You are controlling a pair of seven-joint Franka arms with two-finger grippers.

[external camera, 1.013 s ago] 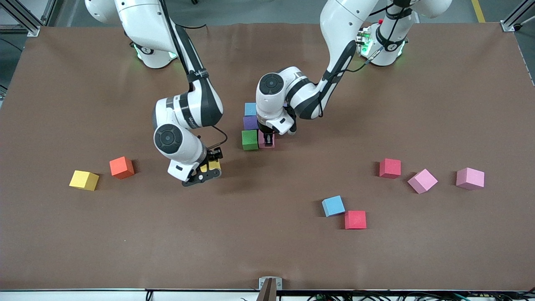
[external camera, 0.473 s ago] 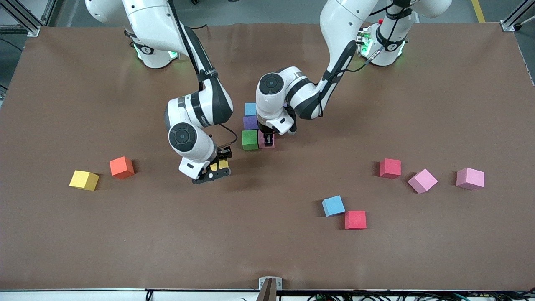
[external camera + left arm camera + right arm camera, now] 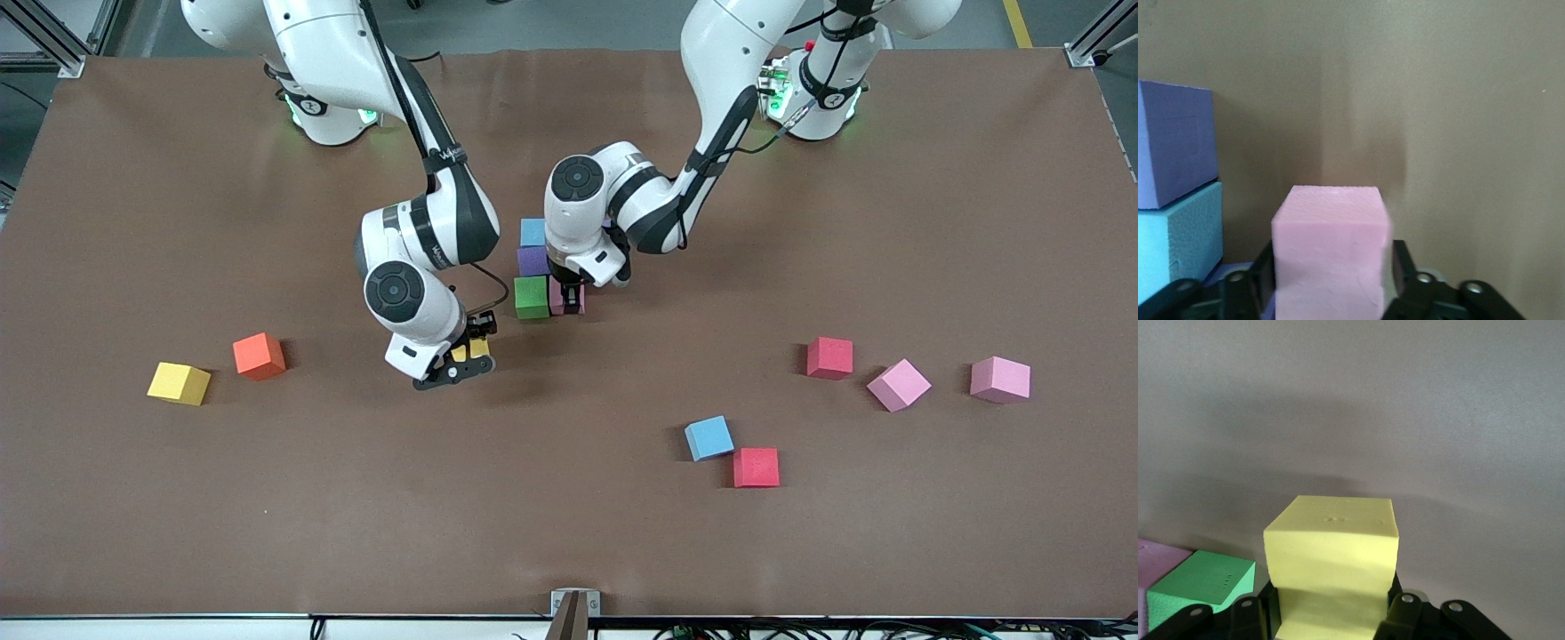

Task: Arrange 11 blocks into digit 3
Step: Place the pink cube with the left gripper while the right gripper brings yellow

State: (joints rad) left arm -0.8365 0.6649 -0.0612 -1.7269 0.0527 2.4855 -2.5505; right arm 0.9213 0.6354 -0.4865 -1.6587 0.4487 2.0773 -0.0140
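A column of blocks stands mid-table: light blue [image 3: 532,231], purple [image 3: 532,260], green [image 3: 532,298]. The bright pink block [image 3: 576,305] rests on the table against the green one. My left gripper [image 3: 566,293] straddles it, open, its fingers just off the pink block's [image 3: 1330,253] sides. A purple block [image 3: 1175,143] and a light blue one [image 3: 1178,240] show beside it. My right gripper [image 3: 460,357] hangs over the table by the green block, shut on a yellow block [image 3: 469,348]. That yellow block [image 3: 1331,560] fills its jaws, with the green block [image 3: 1201,583] close by.
Loose blocks lie toward the right arm's end: yellow [image 3: 179,383] and orange [image 3: 259,356]. Toward the left arm's end lie a red block [image 3: 829,357], two paler mauve-pink cubes [image 3: 899,384] [image 3: 999,379], and nearer the camera a light blue block [image 3: 709,437] touching a red one [image 3: 756,467].
My right gripper has carried the yellow block toward the green block. My left gripper stays on the pink block and its fingers have eased apart.
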